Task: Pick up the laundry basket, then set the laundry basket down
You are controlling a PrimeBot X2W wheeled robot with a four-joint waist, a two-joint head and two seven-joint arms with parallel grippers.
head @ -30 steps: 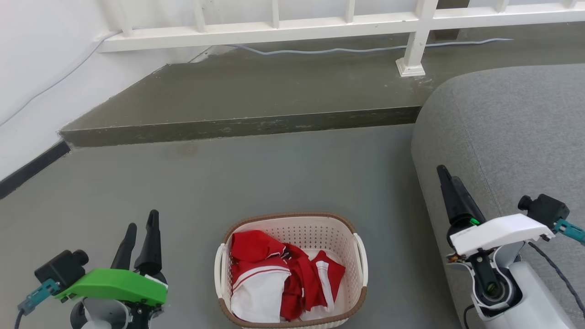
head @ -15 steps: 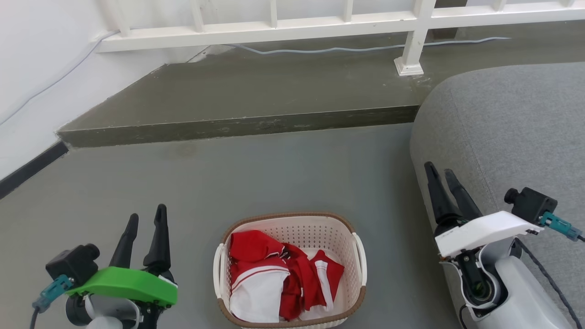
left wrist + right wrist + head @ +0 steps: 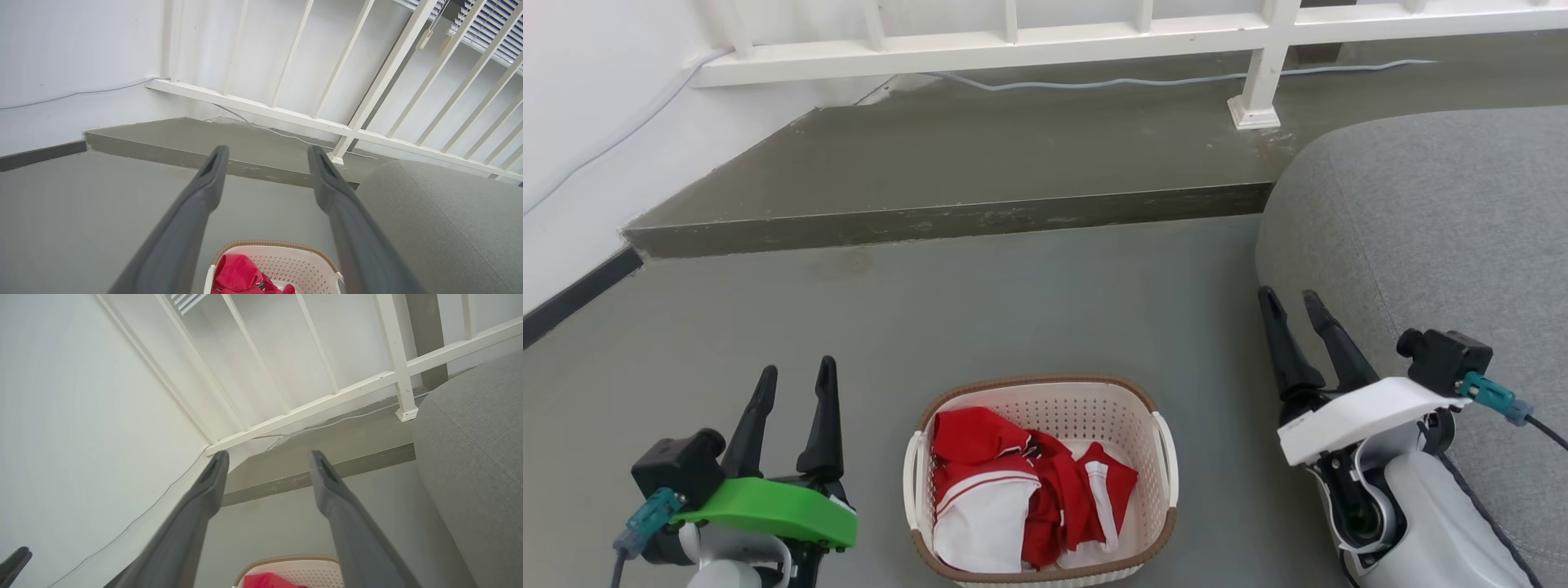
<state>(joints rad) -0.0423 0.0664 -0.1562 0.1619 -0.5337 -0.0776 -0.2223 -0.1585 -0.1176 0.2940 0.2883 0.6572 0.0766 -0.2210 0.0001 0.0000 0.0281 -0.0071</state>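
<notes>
The laundry basket (image 3: pixel 1137 416) stands on the grey floor at the bottom middle of the head view, cream-white and perforated with a brown rim and two white side handles. Red and white clothes (image 3: pixel 1021 498) lie inside it. My left gripper (image 3: pixel 796 376) is open to the basket's left, clear of the left handle, fingers empty. To the basket's right my right gripper (image 3: pixel 1290 296) is open beside the sofa, holding nothing. The basket's far rim (image 3: pixel 273 243) appears at the bottom of the left wrist view between my open fingers (image 3: pixel 212 171). Its rim (image 3: pixel 286 559) also peeks in at the bottom of the right wrist view.
A grey sofa (image 3: pixel 1437 237) fills the right side, close to my right arm. A raised concrete step (image 3: pixel 964 216) runs across ahead, with a white railing (image 3: pixel 1258 73) and a pale cable (image 3: pixel 1094 82) behind it. A white wall (image 3: pixel 588 131) stands at the left.
Both grippers have moved inward toward the basket and slightly forward. My right gripper's fingers have stayed open. The camera has dipped a little.
</notes>
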